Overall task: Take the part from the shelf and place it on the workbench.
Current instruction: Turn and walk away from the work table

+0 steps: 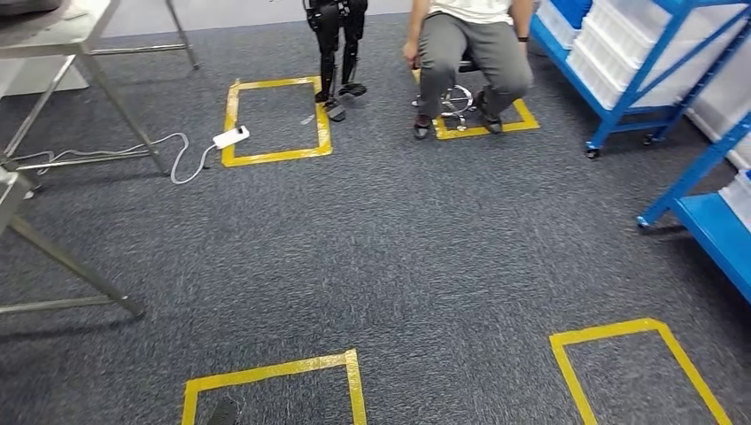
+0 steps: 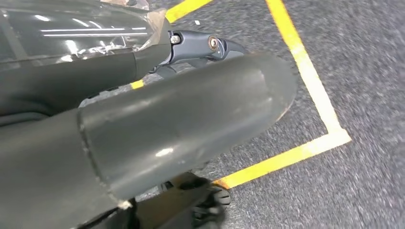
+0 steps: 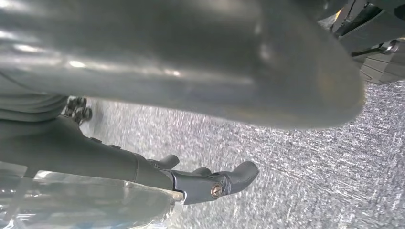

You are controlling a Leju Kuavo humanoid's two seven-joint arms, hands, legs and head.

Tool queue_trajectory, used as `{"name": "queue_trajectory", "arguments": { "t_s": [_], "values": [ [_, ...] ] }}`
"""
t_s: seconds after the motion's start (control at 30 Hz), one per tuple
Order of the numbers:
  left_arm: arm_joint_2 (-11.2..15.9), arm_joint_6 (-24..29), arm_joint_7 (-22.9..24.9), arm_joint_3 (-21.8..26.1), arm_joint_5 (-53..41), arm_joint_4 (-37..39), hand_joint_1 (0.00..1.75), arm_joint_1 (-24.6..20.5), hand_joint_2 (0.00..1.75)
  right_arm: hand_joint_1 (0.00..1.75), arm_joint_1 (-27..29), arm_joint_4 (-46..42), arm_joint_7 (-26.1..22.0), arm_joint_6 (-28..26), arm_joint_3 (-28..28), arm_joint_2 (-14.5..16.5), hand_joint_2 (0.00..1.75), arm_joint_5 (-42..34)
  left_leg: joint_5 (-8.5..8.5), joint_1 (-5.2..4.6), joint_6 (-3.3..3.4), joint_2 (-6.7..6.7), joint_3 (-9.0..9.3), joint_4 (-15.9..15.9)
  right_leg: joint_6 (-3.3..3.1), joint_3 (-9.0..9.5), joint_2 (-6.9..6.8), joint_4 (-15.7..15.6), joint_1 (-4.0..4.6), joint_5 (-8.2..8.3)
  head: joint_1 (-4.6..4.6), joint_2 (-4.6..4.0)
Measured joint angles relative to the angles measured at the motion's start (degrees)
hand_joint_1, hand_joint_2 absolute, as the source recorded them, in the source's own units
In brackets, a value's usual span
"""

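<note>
Blue shelves [image 1: 620,97] with white bins [image 1: 611,53] stand at the far right. A metal workbench [image 1: 62,40] stands at the far left, with its top edge and legs showing. My left hand [image 2: 181,119] hangs over grey carpet and a yellow tape line; its thick thumb is apart from the dark fingers [image 2: 200,47], with nothing between them. My right hand [image 3: 181,62] hangs over bare carpet in the same way, its fingers [image 3: 210,183] stretched out and holding nothing.
A person [image 1: 469,53] sits on a stool ahead, inside a yellow tape square. Another robot's dark legs [image 1: 336,53] stand by a second tape square [image 1: 274,119]. A white power strip [image 1: 230,137] and cable lie left of it. A table leg [image 1: 71,266] slants at the left.
</note>
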Motion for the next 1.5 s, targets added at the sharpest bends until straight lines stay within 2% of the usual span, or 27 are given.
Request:
{"name": "queue_trajectory", "arguments": {
  "t_s": [0.07, 0.13, 0.2, 0.23, 0.3, 0.33, 0.37, 0.43, 0.5, 0.57, 0.6, 0.67, 0.7, 0.77, 0.83, 0.9, 0.93, 0.97, 1.03, 1.1, 1.13, 1.2, 1.27, 1.33, 1.4, 1.43, 1.5],
  "values": [
    [0.0, 0.0, 0.1, 0.0, -0.1, 0.0, 0.0, -0.1, 0.0, 0.0, -0.1, 0.0, 0.0, 0.0, 0.0, 0.0, 0.0, 0.0, 0.68, -0.02, 0.13, -1.68, 1.12, -2.9, 0.72, -0.8, 1.3, 0.3, 0.08, 0.23, 0.06, 0.0],
    [0.0, 0.0, 0.2, -0.1, -0.1, 0.0, 0.0, -0.3, 0.0, 0.0, 0.1, 0.0, 0.0, 0.0, 0.0, 0.0, 0.0, 0.0, 1.13, -0.37, 0.89, -0.36, 0.99, -3.3, 1.72, -1.59, 2.1, 0.3, -0.1, 0.67, 0.06, 0.0],
    [0.1, 0.0, 0.3, -0.1, -0.2, -0.1, 0.0, -0.5, 0.0, 0.0, 0.3, 0.0, 0.0, 0.0, 0.0, 0.0, 0.0, 0.1, 1.81, -0.47, 1.91, 1.11, 1.05, -4.1, 2.07, -2.77, 0.08, 1.7, -0.09, -0.11, 0.18, 0.0],
    [0.1, 0.0, 0.3, -0.1, -0.2, 0.0, 0.0, -0.5, 0.0, 0.0, 0.3, 0.0, 0.1, 0.0, 0.0, 0.0, 0.0, 0.1, 2.07, -0.48, 2.29, 1.99, 1.05, -4.4, 1.94, -4.04, -1.58, 4.2, -0.06, -1.43, 0.34, 0.0],
    [0.2, 0.0, 0.3, -0.1, -0.1, 0.0, 0.0, -0.5, 0.0, 0.0, 0.2, 0.0, 0.1, 0.0, 0.0, 0.0, 0.0, 0.1, 2.15, -0.77, 2.54, 3.74, 0.87, -4.5, 1.72, -7.34, -3.72, 11.2, -0.2, -4.78, 0.6, 0.0],
    [0.2, 0.0, 0.3, -0.1, -0.1, 0.0, 0.0, -0.4, 0.0, 0.0, 0.2, 0.0, 0.1, 0.0, 0.0, 0.0, 0.0, 0.2, 2.15, -0.87, 2.53, 4.7, 0.78, -4.4, 1.83, -8.69, -4.12, 14.5, -0.32, -6.0, 0.62, 0.0],
    [0.2, 0.0, 0.3, -0.1, -0.1, 0.0, 0.0, -0.4, 0.0, 0.0, 0.2, 0.0, 0.1, 0.0, 0.0, 0.0, 0.0, 0.2, 2.14, -0.91, 2.52, 5.56, 0.72, -4.4, 2.14, -8.99, -4.32, 15.7, -0.41, -6.33, 0.64, 0.0],
    [0.2, 0.0, 0.3, -0.1, -0.1, 0.0, 0.0, -0.4, 0.0, 0.0, 0.3, 0.0, 0.1, 0.0, 0.0, 0.0, 0.0, 0.2, 2.11, -0.9, 2.45, 6.89, 0.72, -4.4, 2.96, -7.04, -4.8, 13.3, -0.52, -5.17, 0.68, 0.0],
    [0.1, 0.0, 0.3, -0.1, 0.0, 0.0, 0.0, -0.4, 0.0, 0.0, 0.3, 0.0, 0.1, 0.0, 0.0, 0.0, 0.0, 0.2, 2.01, -0.91, 2.22, 7.89, 0.87, -4.4, 3.52, -2.87, -6.76, 6.2, -0.59, -3.05, 0.73, 0.0],
    [0.2, 0.0, 0.3, -0.1, 0.0, 0.0, 0.0, -0.4, 0.0, 0.0, 0.1, 0.0, 0.1, 0.0, 0.0, 0.0, 0.0, 0.2, 1.79, -1.16, 1.64, 8.87, 1.04, -4.3, 3.22, 0.13, -8.67, 0.8, -0.18, -1.71, 0.65, 0.0],
    [0.2, 0.0, 0.3, -0.1, 0.1, 0.0, 0.0, -0.4, 0.0, 0.0, 0.1, 0.0, 0.1, 0.0, 0.0, 0.0, 0.0, 0.2, 1.72, -1.28, 1.32, 9.34, 1.13, -4.2, 2.87, 0.54, -8.89, -0.1, 0.06, -1.54, 0.59, 0.0],
    [0.1, 0.0, 0.3, -0.1, 0.1, 0.0, 0.0, -0.6, 0.0, 0.0, 0.2, 0.0, 0.1, 0.0, 0.0, -0.1, 0.0, 0.2, 1.59, -1.19, 0.67, 10.21, 1.33, -4.3, 2.09, 0.34, -7.69, -0.2, 0.19, -1.33, 0.51, 0.0],
    [0.0, 0.0, 0.3, -0.1, 0.1, -0.1, 0.0, -0.6, 0.0, 0.0, 0.3, 0.0, 0.1, 0.0, 0.0, -0.1, 0.0, 0.2, 1.28, -0.99, 0.32, 9.87, 1.37, -4.0, 1.75, 0.39, -7.09, -0.3, -0.02, -1.22, 0.5, 0.0],
    [0.0, 0.0, 0.2, -0.1, 0.1, -0.1, 0.0, -0.7, 0.0, 0.0, 0.2, 0.0, 0.2, 0.0, 0.0, -0.1, 0.0, 0.3, -1.07, -0.62, -0.2, 7.16, 0.2, -1.0, 0.82, 0.62, -5.94, -0.6, -0.56, -0.89, 0.29, 0.0],
    [0.0, 0.1, 0.3, -0.1, 0.1, -0.1, 0.0, -0.5, 0.0, 0.0, 0.1, 0.0, 0.3, 0.1, 0.0, 0.0, 0.0, 0.3, -5.18, -0.52, -0.34, 4.09, -3.17, 6.5, 0.16, 0.49, -4.68, -0.6, -0.52, -0.7, 0.02, 0.0],
    [-0.1, 0.1, 0.3, -0.1, 0.1, -0.1, 0.0, -0.2, 0.0, 0.0, 0.1, 0.0, 0.3, 0.3, 0.0, 0.0, 0.0, 0.3, -7.16, -0.52, -0.4, 3.26, -6.13, 12.5, -0.02, 0.47, -3.22, -0.6, -0.33, -0.64, -0.01, 0.0],
    [-0.1, 0.1, 0.3, -0.1, 0.1, -0.1, 0.0, -0.2, 0.0, 0.0, 0.2, 0.0, 0.4, 0.4, 0.0, 0.0, 0.0, 0.2, -6.25, -0.49, -0.39, 3.14, -6.2, 12.4, -0.01, 0.53, -2.44, -0.5, -0.29, -0.64, -0.01, 0.0],
    [-0.1, 0.1, 0.3, -0.1, 0.1, -0.1, 0.0, -0.2, 0.0, 0.0, 0.2, 0.0, 0.4, 0.4, 0.0, 0.0, 0.0, 0.2, -4.44, -0.4, -0.36, 2.94, -5.29, 10.3, 0.0, 0.6, -1.67, -0.4, -0.3, -0.64, -0.01, 0.0],
    [0.0, 0.1, 0.3, -0.1, 0.1, -0.1, 0.0, -0.2, 0.0, 0.0, 0.2, 0.0, 0.4, 0.5, 0.0, 0.0, 0.0, 0.2, -0.28, -0.06, -0.3, 0.91, -1.84, 2.7, 0.13, 0.52, -0.1, 0.0, -0.16, -0.68, -0.03, 0.0],
    [-0.1, 0.1, 0.4, -0.1, 0.1, 0.0, 0.0, -0.2, 0.0, 0.0, 0.0, 0.0, 0.4, 0.5, 0.0, 0.0, 0.0, 0.2, 1.14, 0.1, -0.24, -0.91, 0.12, -2.0, 0.59, -0.12, 1.16, 0.5, 0.07, -0.63, 0.03, 0.0],
    [-0.1, 0.2, 0.4, -0.1, 0.1, 0.0, 0.0, -0.2, 0.0, 0.0, 0.1, 0.0, 0.4, 0.5, 0.0, 0.0, 0.0, 0.2, 1.02, -0.09, -0.11, -0.97, 0.24, -2.5, 0.98, -0.55, 1.71, 0.6, 0.12, -0.49, 0.06, 0.0],
    [-0.1, 0.2, 0.4, -0.1, 0.1, 0.0, 0.0, -0.2, 0.0, 0.0, 0.3, 0.0, 0.4, 0.5, 0.0, 0.0, 0.0, 0.2, 1.31, -0.38, 0.57, 0.28, 0.2, -2.9, 1.8, -1.4, 2.32, 0.6, -0.07, -0.21, 0.08, 0.0],
    [-0.2, 0.3, 0.4, -0.1, 0.1, 0.0, 0.0, -0.3, 0.0, 0.0, 0.4, 0.0, 0.4, 0.5, 0.0, 0.0, 0.0, 0.2, 1.81, -0.38, 1.53, 1.71, 0.34, -3.5, 2.02, -2.79, 0.07, 2.7, -0.04, -1.39, 0.25, 0.0],
    [-0.1, 0.3, 0.4, 0.0, 0.1, 0.0, 0.0, -0.2, 0.0, 0.0, 0.3, 0.0, 0.4, 0.5, 0.0, 0.0, 0.0, 0.2, 2.01, -0.47, 2.02, 3.43, 0.32, -3.9, 1.73, -6.01, -3.14, 9.3, -0.02, -4.61, 0.52, 0.0],
    [-0.1, 0.4, 0.4, 0.0, 0.1, 0.0, 0.0, -0.1, 0.0, 0.0, 0.2, 0.0, 0.4, 0.6, 0.0, 0.0, 0.0, 0.2, 2.0, -0.65, 2.07, 5.24, 0.18, -3.9, 1.88, -9.01, -4.2, 15.9, -0.2, -7.0, 0.63, 0.0],
    [-0.2, 0.4, 0.4, 0.0, 0.1, 0.0, 0.0, -0.1, 0.0, 0.0, 0.3, 0.0, 0.4, 0.6, 0.0, 0.0, 0.0, 0.2, 1.99, -0.68, 2.05, 6.08, 0.15, -3.8, 2.24, -9.07, -4.4, 16.5, -0.29, -6.98, 0.63, 0.0],
    [-0.2, 0.4, 0.4, 0.0, 0.1, 0.0, 0.0, -0.1, 0.0, 0.0, 0.4, 0.0, 0.4, 0.6, 0.0, 0.0, 0.0, 0.2, 1.92, -0.66, 1.94, 7.5, 0.23, -3.8, 3.15, -5.93, -5.26, 11.4, -0.45, -4.97, 0.65, 0.0]
  ]
}}
